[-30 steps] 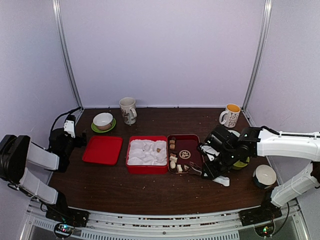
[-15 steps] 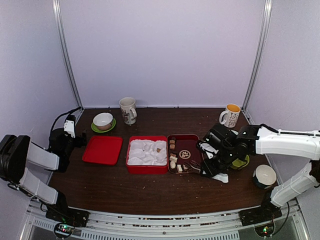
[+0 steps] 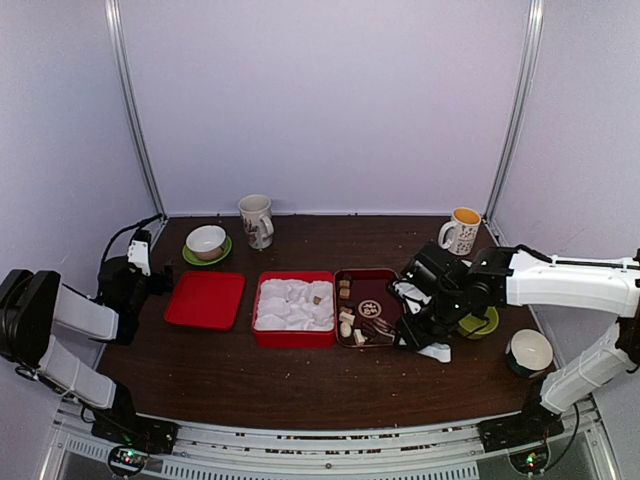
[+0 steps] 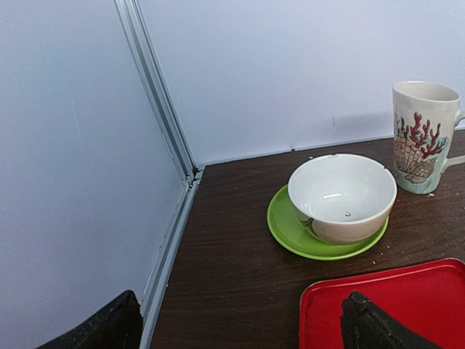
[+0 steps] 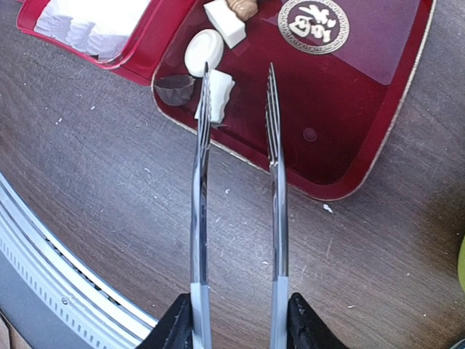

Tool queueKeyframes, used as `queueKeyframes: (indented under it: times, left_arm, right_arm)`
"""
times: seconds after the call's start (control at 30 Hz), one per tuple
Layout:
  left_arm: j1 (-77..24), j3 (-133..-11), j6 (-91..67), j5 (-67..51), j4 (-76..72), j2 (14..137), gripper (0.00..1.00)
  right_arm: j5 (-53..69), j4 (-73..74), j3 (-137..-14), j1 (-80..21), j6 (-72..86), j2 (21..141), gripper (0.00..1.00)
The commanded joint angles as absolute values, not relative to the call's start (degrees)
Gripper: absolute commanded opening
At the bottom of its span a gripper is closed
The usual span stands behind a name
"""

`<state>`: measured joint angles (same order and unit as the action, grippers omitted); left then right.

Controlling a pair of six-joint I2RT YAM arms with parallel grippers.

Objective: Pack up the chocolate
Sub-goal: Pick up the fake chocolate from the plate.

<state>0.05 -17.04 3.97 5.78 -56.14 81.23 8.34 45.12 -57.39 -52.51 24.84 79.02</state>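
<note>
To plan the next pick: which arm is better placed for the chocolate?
Right. The right gripper holds the tongs with tips near the chocolate in the tray; the left gripper hangs open by the red lid.

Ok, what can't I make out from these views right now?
Right wrist: the metal tongs cross the white block; touching it or above it, cannot tell.
Right wrist: the brown piece is cut off by the top edge.
Top view: chocolates in the dark red tray are too small to count.
Left wrist: the left tool shows only fingertips at the bottom edge.
</note>
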Motion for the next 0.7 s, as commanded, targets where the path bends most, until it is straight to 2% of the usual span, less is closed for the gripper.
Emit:
queueKeyframes:
  times: [0.0,0.67]
  left_arm:
    - [0.54,-17.87,3.87,6.06,-59.99,81.50,0.98]
    - [0.59,-17.85,3.87,6.06,-59.98,81.52,0.98]
  right_arm:
    - [9.64,42.86,-59.52,-53.27,24.79,80.51,0.41]
    - [9.13,45.06,-61.39,-53.96,24.37,84.85,0.39]
